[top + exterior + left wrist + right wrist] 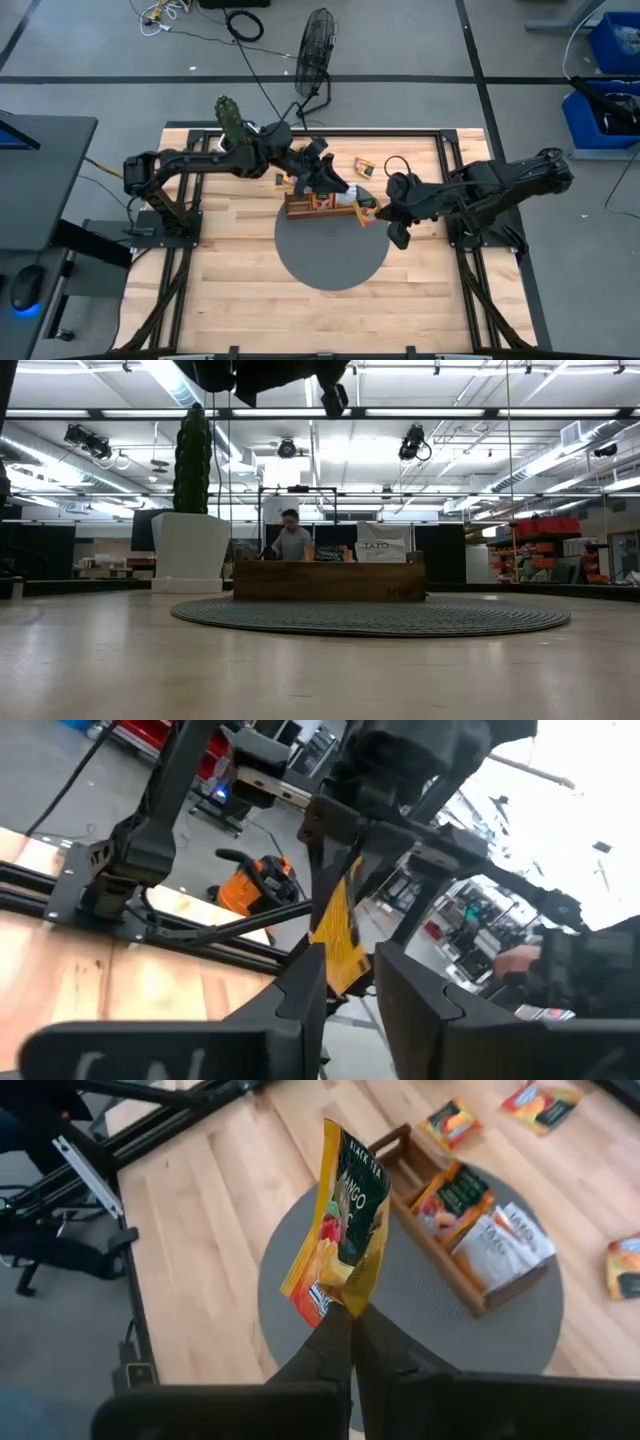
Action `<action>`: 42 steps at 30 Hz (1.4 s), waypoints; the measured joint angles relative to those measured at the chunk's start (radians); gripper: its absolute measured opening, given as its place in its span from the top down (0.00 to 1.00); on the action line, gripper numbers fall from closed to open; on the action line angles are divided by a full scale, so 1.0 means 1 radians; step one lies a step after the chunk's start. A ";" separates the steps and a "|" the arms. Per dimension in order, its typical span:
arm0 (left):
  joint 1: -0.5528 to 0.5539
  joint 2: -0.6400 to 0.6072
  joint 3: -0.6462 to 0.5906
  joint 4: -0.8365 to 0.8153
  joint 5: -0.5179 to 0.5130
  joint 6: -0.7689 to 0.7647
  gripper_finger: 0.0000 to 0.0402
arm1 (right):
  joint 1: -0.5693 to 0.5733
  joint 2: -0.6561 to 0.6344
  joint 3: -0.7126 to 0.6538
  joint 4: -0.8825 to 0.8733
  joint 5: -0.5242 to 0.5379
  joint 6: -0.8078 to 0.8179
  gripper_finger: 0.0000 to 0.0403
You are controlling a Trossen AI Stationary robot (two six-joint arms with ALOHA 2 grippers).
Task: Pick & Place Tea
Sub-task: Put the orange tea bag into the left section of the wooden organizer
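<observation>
The right gripper (350, 1315) has its jaws clamped on just the bottom corner of a mango tea sachet (340, 1220), held above the grey mat (400, 1310) near the wooden tray (470, 1295). It could easily be twisted loose or dropped beside a slot. The left gripper (350, 980) has its jaws apart, with nothing seen to be gripped.

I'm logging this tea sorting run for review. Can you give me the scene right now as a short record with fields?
right gripper: shut on an orange tea bag, held up above the grey mat
left gripper: near the wooden tray; its fingers are apart and empty
tray contents: several tea bags standing upright, white and dark green among them
loose tea bags: a few on the table beyond the tray, one at
</observation>
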 joint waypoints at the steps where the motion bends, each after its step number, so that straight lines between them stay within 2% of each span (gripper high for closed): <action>1: -0.005 0.000 0.000 -0.005 -0.004 0.016 0.76 | -0.007 0.004 0.000 -0.001 -0.016 0.003 1.00; 8: -0.045 0.000 0.000 -0.017 -0.079 0.067 0.58 | -0.050 0.053 0.000 -0.007 -0.070 -0.027 1.00; 12: -0.048 0.000 0.000 -0.044 -0.068 0.096 0.49 | -0.085 0.080 0.000 -0.014 -0.108 -0.059 1.00; 16: -0.048 0.000 0.000 -0.062 -0.066 0.107 0.45 | -0.118 0.097 0.000 0.001 -0.117 -0.103 1.00; 21: -0.048 0.000 0.000 -0.123 -0.065 0.142 0.46 | -0.138 0.098 0.000 0.047 -0.132 -0.146 1.00; 29: -0.047 0.000 0.000 -0.154 -0.065 0.163 0.54 | -0.142 0.106 0.000 0.048 -0.133 -0.165 1.00; 32: -0.046 0.000 0.000 -0.170 -0.065 0.140 0.64 | -0.150 0.105 0.000 0.060 -0.127 -0.170 1.00; 39: -0.044 0.000 0.000 -0.210 -0.067 0.145 0.95 | -0.170 0.105 0.000 0.080 -0.133 -0.189 1.00; 42: -0.041 0.000 0.000 -0.213 -0.067 0.146 0.98 | -0.176 0.106 0.000 0.080 -0.133 -0.205 0.98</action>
